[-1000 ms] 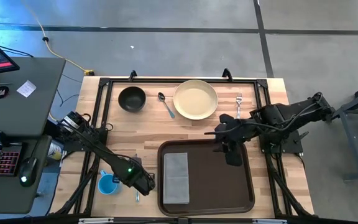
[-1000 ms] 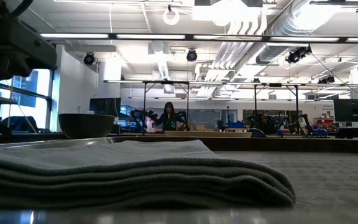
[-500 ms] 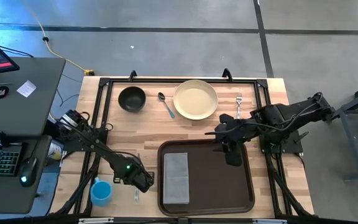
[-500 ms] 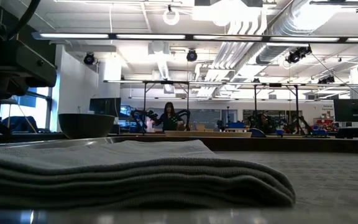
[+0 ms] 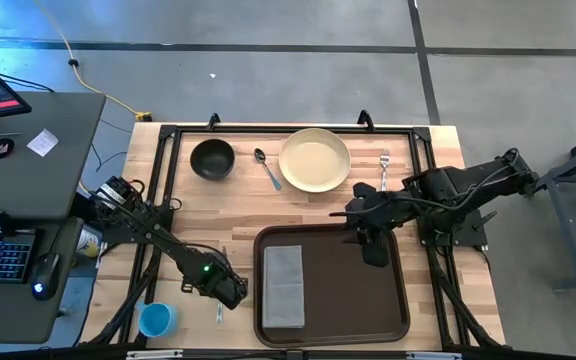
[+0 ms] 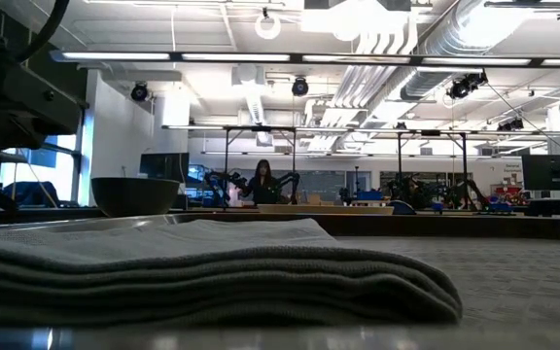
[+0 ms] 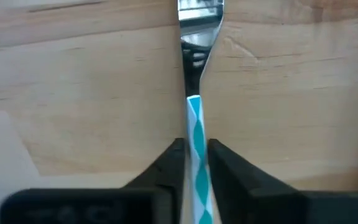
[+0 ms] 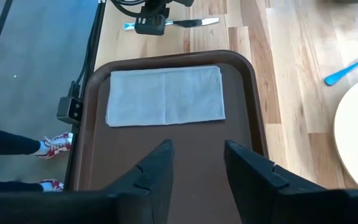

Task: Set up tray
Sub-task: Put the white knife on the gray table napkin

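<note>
The dark brown tray [image 5: 348, 290] lies at the table's near middle, with a folded grey napkin [image 5: 284, 285] on its left half. Left of the tray a knife [image 5: 219, 312] with a blue-and-white striped handle lies flat on the wood. My left gripper [image 5: 228, 292] is down over it, shut on the handle. My right gripper [image 5: 373, 252] hangs open above the tray's far right part, with nothing between its fingers [image 8: 166, 168]. In the right wrist view, the tray [image 8: 166, 149], the napkin [image 8: 165, 94] and the knife [image 8: 194, 22] show. My left gripper pinches the knife's striped handle [image 7: 195, 127] between its two fingers, one on each long side, a little behind where the metal blade begins. The fingers come from above, pointing down. The knife lies flat on the table.
Along the far side stand a black bowl [image 5: 212, 158], a blue-handled spoon [image 5: 267, 168], a cream plate [image 5: 314, 160] and a fork [image 5: 384, 170]. A blue cup [image 5: 156, 319] sits at the near left corner. Far back in the room, a person [image 6: 262, 180] shows in the low view.
My left gripper has come down a little onto the knife. The blue cup has moved from beside the left arm toward the table's near left corner. My right gripper has kept still.
</note>
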### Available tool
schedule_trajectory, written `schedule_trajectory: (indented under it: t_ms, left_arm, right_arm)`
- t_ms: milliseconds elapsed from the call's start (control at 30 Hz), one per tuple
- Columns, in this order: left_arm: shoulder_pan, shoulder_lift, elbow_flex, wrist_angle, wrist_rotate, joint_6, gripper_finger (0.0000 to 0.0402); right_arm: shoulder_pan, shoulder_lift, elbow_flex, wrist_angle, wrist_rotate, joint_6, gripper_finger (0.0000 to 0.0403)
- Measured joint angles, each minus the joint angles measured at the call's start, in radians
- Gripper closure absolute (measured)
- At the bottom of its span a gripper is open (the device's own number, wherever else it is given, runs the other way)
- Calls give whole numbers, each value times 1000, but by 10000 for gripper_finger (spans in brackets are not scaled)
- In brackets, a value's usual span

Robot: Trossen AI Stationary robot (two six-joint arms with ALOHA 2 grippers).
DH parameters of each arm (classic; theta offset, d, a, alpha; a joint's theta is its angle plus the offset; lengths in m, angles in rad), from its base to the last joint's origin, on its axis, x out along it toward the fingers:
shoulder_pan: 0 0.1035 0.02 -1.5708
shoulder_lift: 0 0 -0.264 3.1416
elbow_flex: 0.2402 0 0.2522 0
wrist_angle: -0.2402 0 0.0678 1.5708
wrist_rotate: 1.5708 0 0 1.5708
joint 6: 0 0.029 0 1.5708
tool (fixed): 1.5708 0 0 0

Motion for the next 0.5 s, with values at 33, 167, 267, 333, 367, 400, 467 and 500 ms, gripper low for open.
schedule_trajectory:
  t_ms: [33, 167, 267, 333, 367, 400, 467, 500]
  left_arm:
    - [0, 0, 0, -1, -3, 1, 325]
    - [0, 0, 0, 2, -25, 17, 356]
    - [0, 0, 0, 3, -30, 25, 356]
    - [0, -1, 0, 3, -30, 25, 356]
    - [0, -7, 0, 3, -30, 25, 356]
    - [0, -14, 0, 4, -30, 25, 356]
    - [0, -28, -1, 8, -34, 25, 350]
    - [0, -37, -3, 7, -44, 24, 346]
  right_arm:
    - [0, 0, 0, 0, 0, 0, 273]
    - [0, 0, 0, 0, -7, 0, 289]
    - [0, 0, 0, 0, -16, 0, 302]
    - [0, 0, 0, 0, -16, 0, 311]
    - [0, 0, 0, 0, -16, 0, 316]
    - [0, 0, 0, 0, -16, 0, 320]
    - [0, 0, 0, 0, -16, 0, 327]
    - [0, 0, 0, 0, -16, 0, 330]
